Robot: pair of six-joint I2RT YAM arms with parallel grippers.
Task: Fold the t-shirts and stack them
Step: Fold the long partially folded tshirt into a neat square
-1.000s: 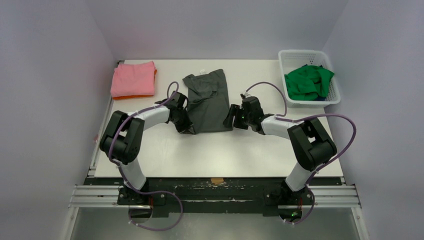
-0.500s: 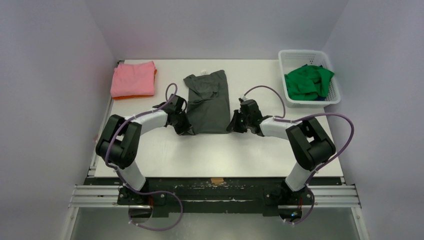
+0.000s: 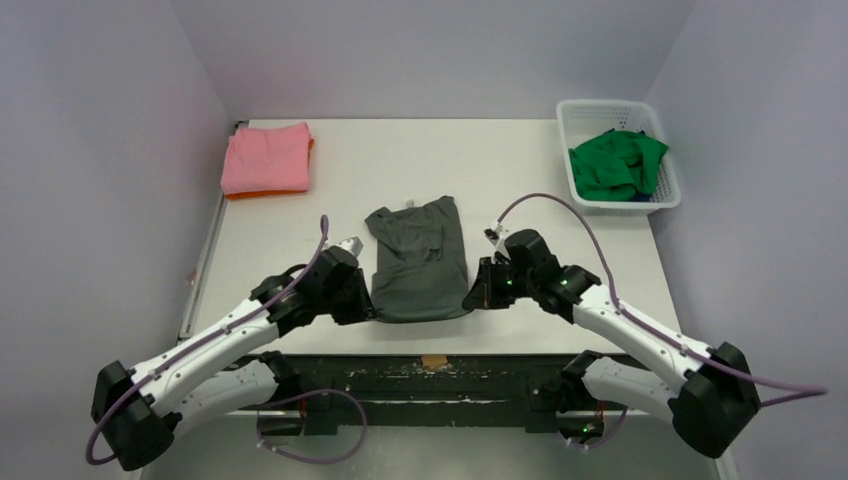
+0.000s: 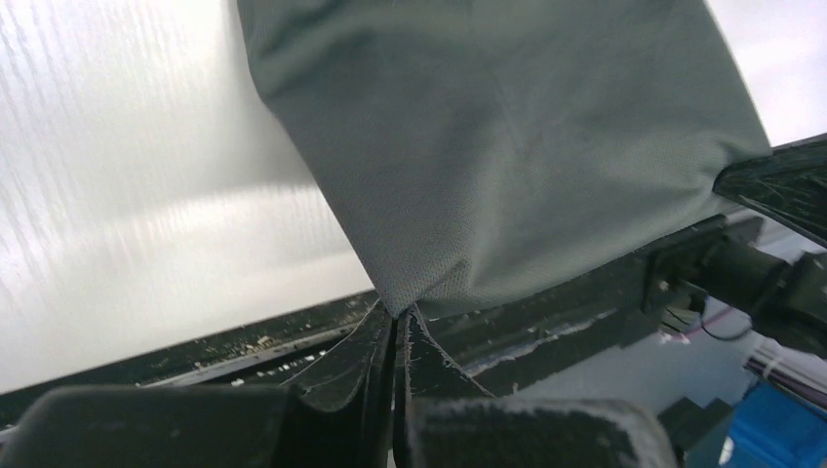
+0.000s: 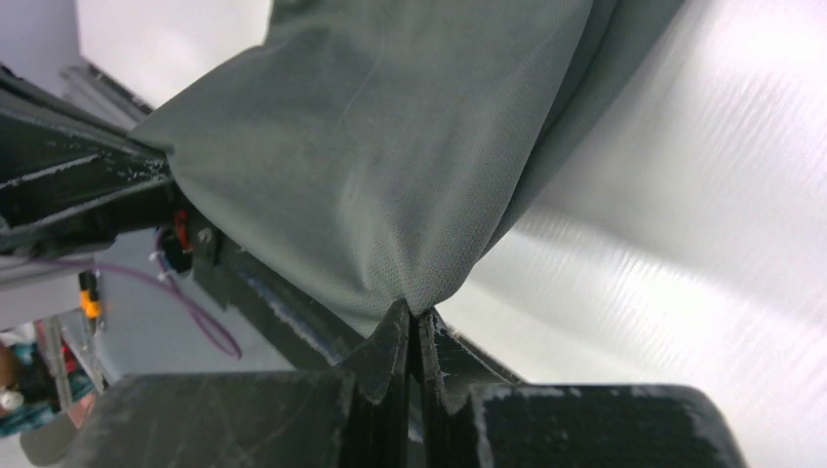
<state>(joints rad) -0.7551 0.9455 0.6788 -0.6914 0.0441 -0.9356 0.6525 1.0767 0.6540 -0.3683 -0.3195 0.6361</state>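
Ref. landmark for all positions: table (image 3: 520,180).

1. Dark grey t-shirt (image 3: 418,260)
- Pos.: centre-front of table, lying lengthwise. Collar end points to the table's far edge, hem end sits at the near edge.
- Cond.: sides folded inward, so the outline is a narrow rectangle. Cloth lies mostly flat, with some creases mid-body.
- Both hem corners are held, one per arm.

2. Left gripper (image 3: 366,312)
- Pos.: at the table's near edge, left of centre, on the shirt's near-left corner.
- State: per left wrist cam, fingers (image 4: 375,356) are pressed together with the cloth corner pinched between the tips. Fabric gathers to a point there.
- The pinched corner is held up above the tabletop, just inside the table's near edge.

3. Right gripper (image 3: 474,300)
- Pos.: at the table's near edge, right of centre, on the shirt's near-right corner.
- State: per right wrist cam, fingers (image 5: 390,351) are clamped on the corner, no gap visible. Cloth fans out from the tips toward the tabletop.

4. Other items
- Pink t-shirt (image 3: 267,157): folded, at the table's far-left corner, on top of the orange t-shirt (image 3: 266,193). Only a thin strip of orange shows.
- Bright green t-shirt (image 3: 615,162): crumpled, unfolded, inside the white basket (image 3: 590,110) at the table's far-right corner.
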